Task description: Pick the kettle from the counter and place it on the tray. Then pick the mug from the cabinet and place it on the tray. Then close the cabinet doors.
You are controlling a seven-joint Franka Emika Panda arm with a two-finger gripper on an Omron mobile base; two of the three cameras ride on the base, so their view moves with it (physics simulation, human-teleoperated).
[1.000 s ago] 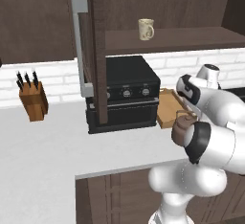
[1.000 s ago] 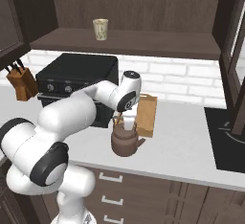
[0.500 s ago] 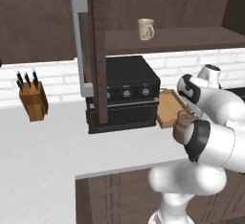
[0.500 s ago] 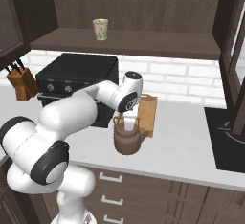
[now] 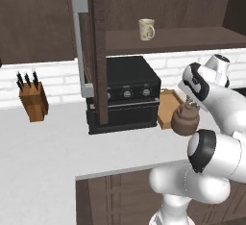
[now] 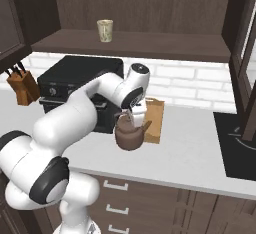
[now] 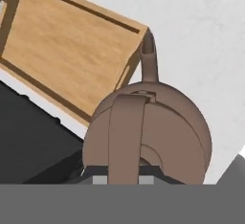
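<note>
The counter (image 5: 43, 147) runs wide and pale across the scene, with the open cabinet (image 6: 150, 8) above it, its dark shelf spanning the far wall. One of the cabinet doors (image 5: 98, 51) stands swung out toward the near side, its long grey bar handle upright in the left base view. Below the shelf a black oven box (image 5: 127, 94) sits on the counter, and far to its left a wooden knife block (image 5: 32, 101) holds dark-handled knives. The tray (image 7: 62, 41) lies flat on the counter just right of the oven, bare wood inside its rim. The kettle (image 6: 130, 133) is at the tray's near edge, its spout pointing toward the tray's corner in the hand view; whether its base rests on the counter cannot be told. The gripper (image 6: 129, 114) comes down onto the kettle's top, fingers drawn in narrow around its arched handle. The mug (image 5: 146, 29) stands upright on the cabinet shelf, above the oven.
</note>
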